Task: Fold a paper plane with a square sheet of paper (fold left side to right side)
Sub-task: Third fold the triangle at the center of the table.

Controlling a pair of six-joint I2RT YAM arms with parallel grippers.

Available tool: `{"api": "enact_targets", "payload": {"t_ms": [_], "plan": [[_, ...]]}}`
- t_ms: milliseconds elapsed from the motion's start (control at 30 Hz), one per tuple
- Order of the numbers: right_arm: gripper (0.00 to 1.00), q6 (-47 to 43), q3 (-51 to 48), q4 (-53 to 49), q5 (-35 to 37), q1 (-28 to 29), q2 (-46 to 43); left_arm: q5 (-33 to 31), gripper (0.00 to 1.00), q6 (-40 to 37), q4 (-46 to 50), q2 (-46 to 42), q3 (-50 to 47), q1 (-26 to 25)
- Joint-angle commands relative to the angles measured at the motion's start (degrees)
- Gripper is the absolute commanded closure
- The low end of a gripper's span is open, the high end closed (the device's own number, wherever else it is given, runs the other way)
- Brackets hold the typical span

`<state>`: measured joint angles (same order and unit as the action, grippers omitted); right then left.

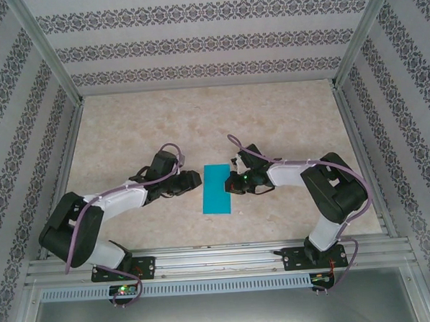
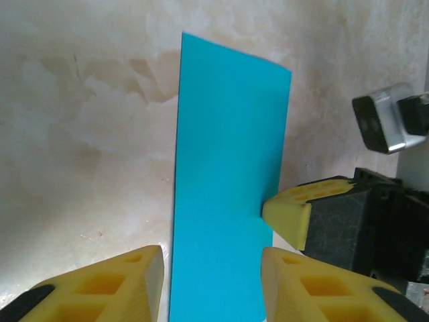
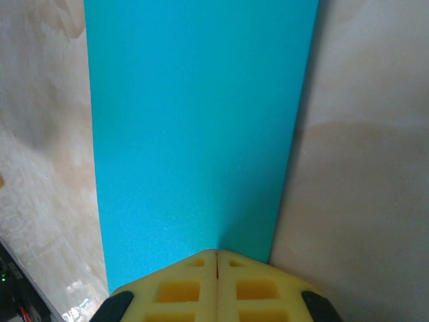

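While the crease is set, two grippers flank the sheet (image 1: pixel 217 189).
Left gripper (image 2: pixel 211 258), fingers apart, straddles the folded teal sheet at the middle of the table (image 1: pixel 271 129); right gripper (image 3: pixel 216 258), fingers together, presses its right edge, probably to pin the fold.

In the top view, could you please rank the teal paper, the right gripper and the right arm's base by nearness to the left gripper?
1. Thin teal-blue paper sheet, just right of the left gripper.
2. Yellow-fingered right gripper, at the paper's right edge.
3. Black right arm base, at the near rail.
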<state>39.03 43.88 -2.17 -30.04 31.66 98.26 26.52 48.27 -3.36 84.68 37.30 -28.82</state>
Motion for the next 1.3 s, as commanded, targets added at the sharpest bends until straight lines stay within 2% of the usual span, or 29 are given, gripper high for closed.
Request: {"api": "enact_targets", "payload": {"t_ms": [0, 267, 567, 900, 1267], "plan": [[1.0, -1.85, 0.42, -3.04, 2.28, 0.18, 1.67, 2.48, 0.59, 0.01, 1.39, 2.13, 2.63, -0.67], [1.0, -1.94, 0.69, -3.01, 2.44, 0.16, 1.85, 2.5, 0.62, -0.18, 4.53, 5.55, 4.98, -2.42], [1.0, -1.85, 0.59, -3.19, 2.8, 0.02, 2.29, 0.14, 0.62, -1.67, 12.11, 8.33, 8.26, -4.09], [1.0, -1.94, 0.53, -3.43, 2.88, -0.15, 2.28, 0.81, 0.62, -1.68, 12.88, 12.05, 9.96, -5.72], [1.0, -1.85, 0.51, -3.38, 2.97, -0.2, 2.64, 4.84, 0.63, -0.19, 9.04, 13.75, 10.62, -6.97]]}}
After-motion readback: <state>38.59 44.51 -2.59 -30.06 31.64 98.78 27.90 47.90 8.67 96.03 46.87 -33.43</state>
